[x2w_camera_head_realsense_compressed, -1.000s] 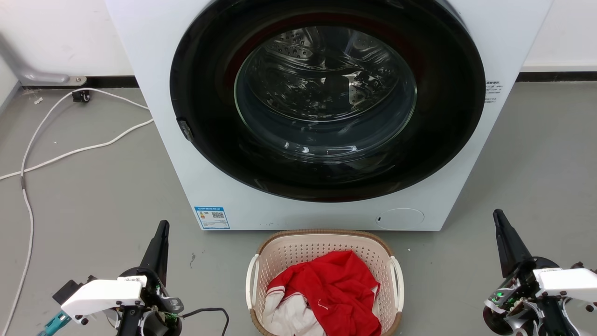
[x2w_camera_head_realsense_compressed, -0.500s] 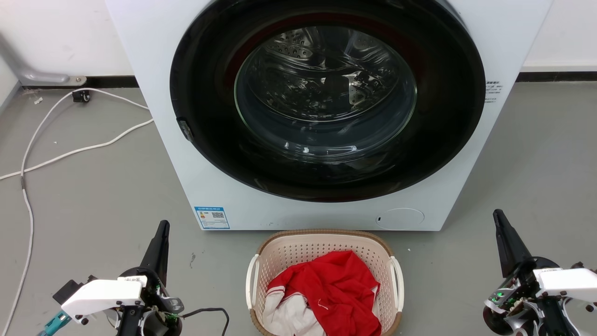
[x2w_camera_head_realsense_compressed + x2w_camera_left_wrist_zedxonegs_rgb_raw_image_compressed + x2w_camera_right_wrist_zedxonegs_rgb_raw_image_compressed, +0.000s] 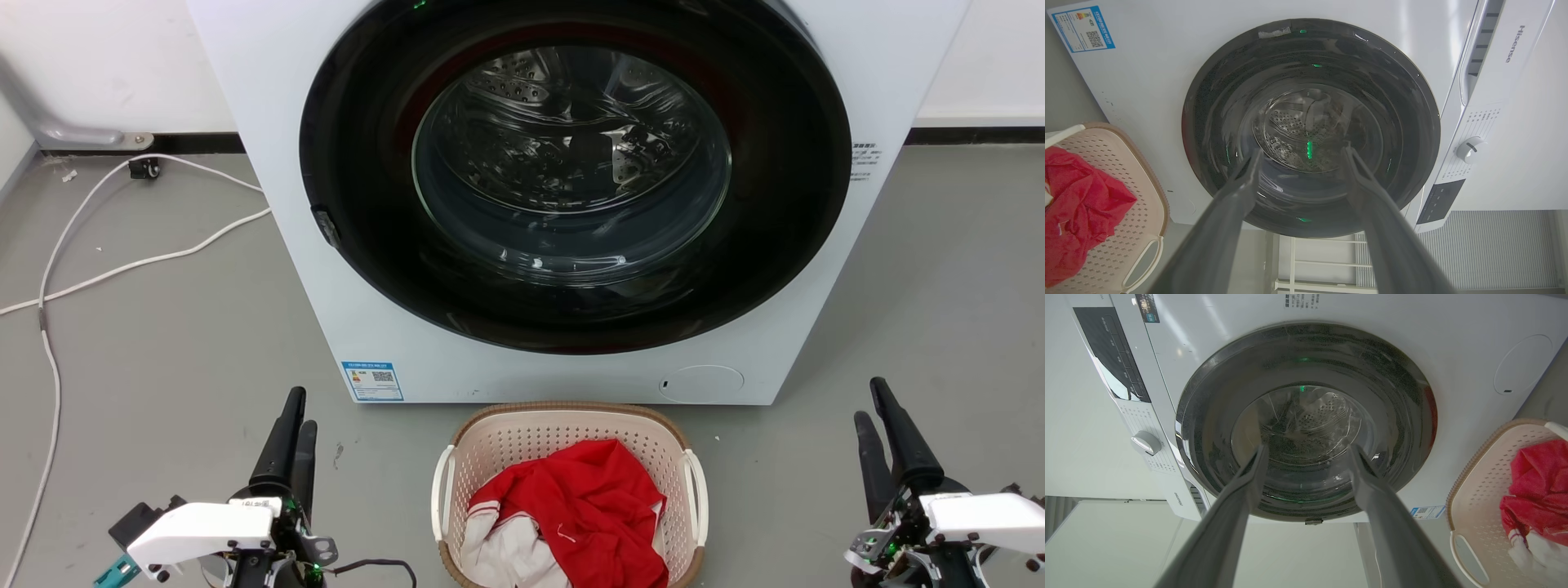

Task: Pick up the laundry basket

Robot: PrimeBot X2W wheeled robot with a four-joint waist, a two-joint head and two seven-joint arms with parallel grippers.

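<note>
The small cream perforated plastic laundry basket with a brown woven-look rim [image 3: 522, 445] sits on the grey floor [image 3: 163, 343], just in front of the white front-loading washing machine [image 3: 571, 380], with red and white cloth [image 3: 588, 506] inside. It lies between the left gripper [image 3: 300, 412] and the right gripper [image 3: 869, 402], near both. Each gripper's fingers are apart and aimed at the machine. A white side handle [image 3: 438, 490] faces each gripper, so both arms likely need to swing inward.

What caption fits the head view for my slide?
Left gripper and right gripper, both open, flank the laundry basket, holding red-and-white cloth, on the floor before the washing machine.
</note>
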